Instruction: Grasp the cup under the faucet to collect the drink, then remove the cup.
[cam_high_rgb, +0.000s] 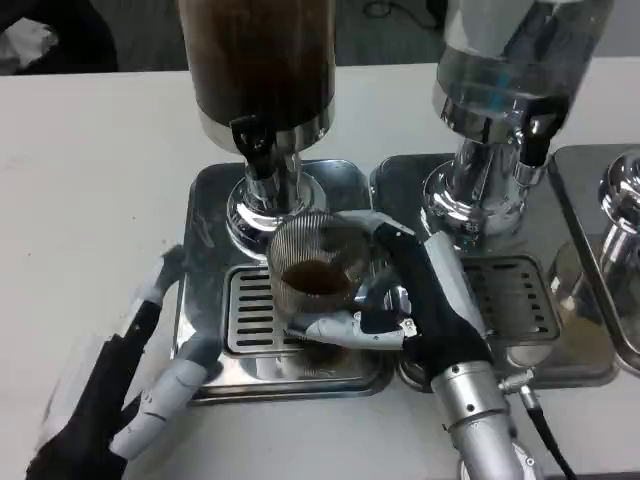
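- I see the right hand (385, 305) grasping the cup (318, 268), fingers wrapped around its ribbed clear wall.
- The cup is above the grille of the left drip tray (205, 215), just under the faucet (255, 145) of the dark drink dispenser (262, 60), with some brown drink inside.
- The left hand (150, 385) is blurred beside the tray on the white worktop (90, 180); it seems released, fingers apart.
- A clear dispenser (515, 60) stands at the right.

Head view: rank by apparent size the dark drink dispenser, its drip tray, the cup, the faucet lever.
1. Drip tray and dark drink dispenser: too close to rank, and the dispenser is cropped at the top.
2. Cup, held by the right hand.
3. Faucet lever.
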